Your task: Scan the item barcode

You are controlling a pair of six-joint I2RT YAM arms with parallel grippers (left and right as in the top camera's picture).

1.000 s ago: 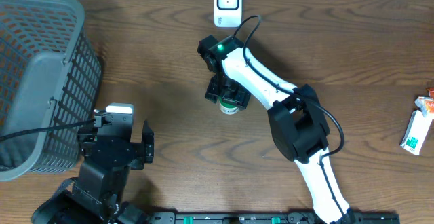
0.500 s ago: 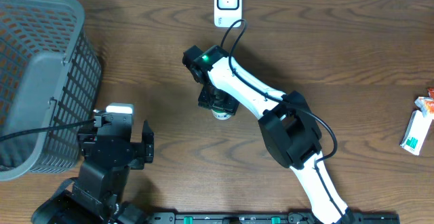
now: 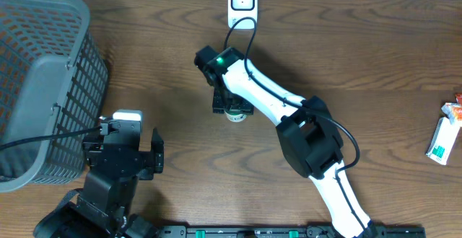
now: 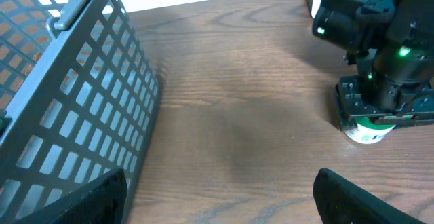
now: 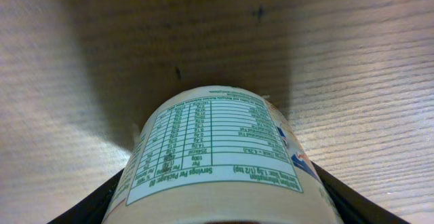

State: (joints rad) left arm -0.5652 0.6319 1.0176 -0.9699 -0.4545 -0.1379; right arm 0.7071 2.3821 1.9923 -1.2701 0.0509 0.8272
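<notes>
- While the right gripper (image 3: 232,107) stands over the small white cylindrical tub with a green band (image 3: 237,116), its 2 black fingers (image 5: 359,207) press on opposite sides of the tub, pinching it.
- The tub sits low against the brown wooden table (image 3: 375,43), near the middle, with the white box-shaped scanner (image 3: 242,3) well apart at the far edge.
- A printed nutrition panel on the tub faces the right wrist camera.
- The left gripper (image 4: 220,183) has its jaws spread wide, holding nothing, beside the grey plastic mesh basket (image 3: 83,72).
</notes>
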